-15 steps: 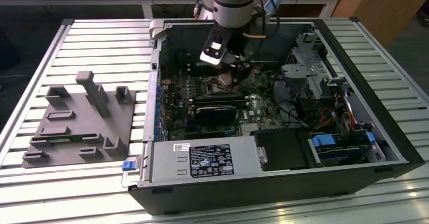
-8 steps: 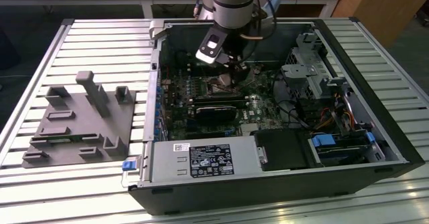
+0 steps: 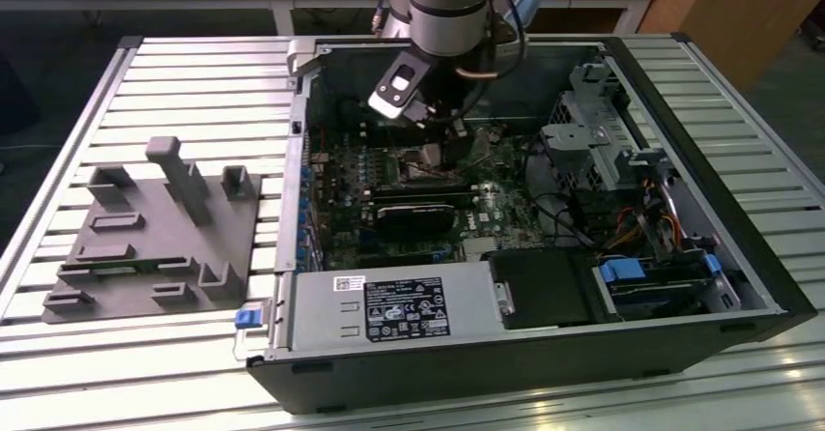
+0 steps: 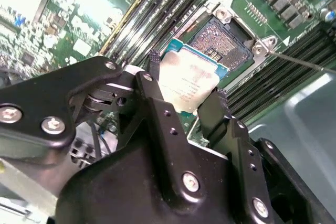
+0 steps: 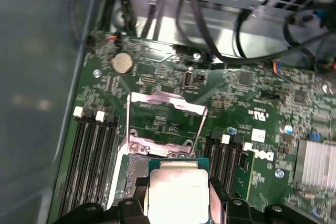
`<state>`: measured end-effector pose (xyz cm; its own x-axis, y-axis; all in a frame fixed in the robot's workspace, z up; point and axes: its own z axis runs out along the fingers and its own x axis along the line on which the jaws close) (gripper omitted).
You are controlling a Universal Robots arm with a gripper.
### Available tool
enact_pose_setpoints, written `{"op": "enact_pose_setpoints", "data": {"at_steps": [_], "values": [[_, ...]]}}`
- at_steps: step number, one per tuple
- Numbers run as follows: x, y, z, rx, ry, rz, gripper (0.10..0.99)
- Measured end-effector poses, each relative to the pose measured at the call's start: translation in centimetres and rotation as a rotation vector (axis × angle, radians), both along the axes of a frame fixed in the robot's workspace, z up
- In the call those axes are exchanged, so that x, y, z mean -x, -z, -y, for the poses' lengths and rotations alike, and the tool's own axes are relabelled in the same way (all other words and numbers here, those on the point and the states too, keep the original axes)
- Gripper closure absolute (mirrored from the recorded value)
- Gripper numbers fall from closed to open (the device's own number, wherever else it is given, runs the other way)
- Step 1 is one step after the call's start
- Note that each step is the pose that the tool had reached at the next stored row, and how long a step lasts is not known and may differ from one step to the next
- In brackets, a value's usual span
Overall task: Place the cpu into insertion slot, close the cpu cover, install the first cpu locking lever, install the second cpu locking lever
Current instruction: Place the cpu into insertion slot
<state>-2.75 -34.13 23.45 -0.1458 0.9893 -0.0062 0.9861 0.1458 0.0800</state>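
The cpu (image 4: 191,80) is a small square chip with a silver-grey top, and my gripper (image 4: 186,77) is shut on it, one black finger on each side. It hangs tilted just above and beside the insertion slot (image 4: 223,40), whose dark pin field and silvery rim lie uncovered. In the first wrist view the cpu (image 5: 176,195) sits between the fingers, and the cpu cover (image 5: 167,102) stands flipped up beyond the socket. A thin locking lever rod (image 4: 304,61) sticks out past the slot. In the exterior view my gripper (image 3: 439,127) is down inside the computer case over the insertion slot (image 3: 419,167).
Long black memory slots (image 5: 94,156) flank the socket. A power supply box (image 3: 386,307) fills the case's near side, and a drive cage (image 3: 593,136) with cables (image 5: 210,35) lines its side on the exterior view's right. A grey fixture (image 3: 155,228) lies on the slatted table.
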Motion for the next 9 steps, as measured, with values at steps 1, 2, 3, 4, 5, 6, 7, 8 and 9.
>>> {"op": "enact_pose_setpoints", "data": {"at_steps": [1,2,3,4,5,6,7,8,9], "values": [[0.00,0.02,0.00,0.000,0.018,0.0000,0.545],[0.00,0.05,0.00,0.000,0.036,0.0000,0.545],[0.00,0.07,0.00,0.000,0.054,0.0000,0.545],[0.00,0.10,0.00,0.000,0.072,0.0000,0.545],[0.00,0.13,0.00,0.000,0.092,0.0000,0.545],[0.00,0.16,0.00,0.000,0.109,0.0000,0.545],[0.00,0.19,0.00,0.000,0.128,0.0000,0.545],[0.00,0.23,0.00,0.000,0.145,0.0000,0.545],[0.00,0.25,-0.01,0.000,0.162,-0.0001,0.545]]}}
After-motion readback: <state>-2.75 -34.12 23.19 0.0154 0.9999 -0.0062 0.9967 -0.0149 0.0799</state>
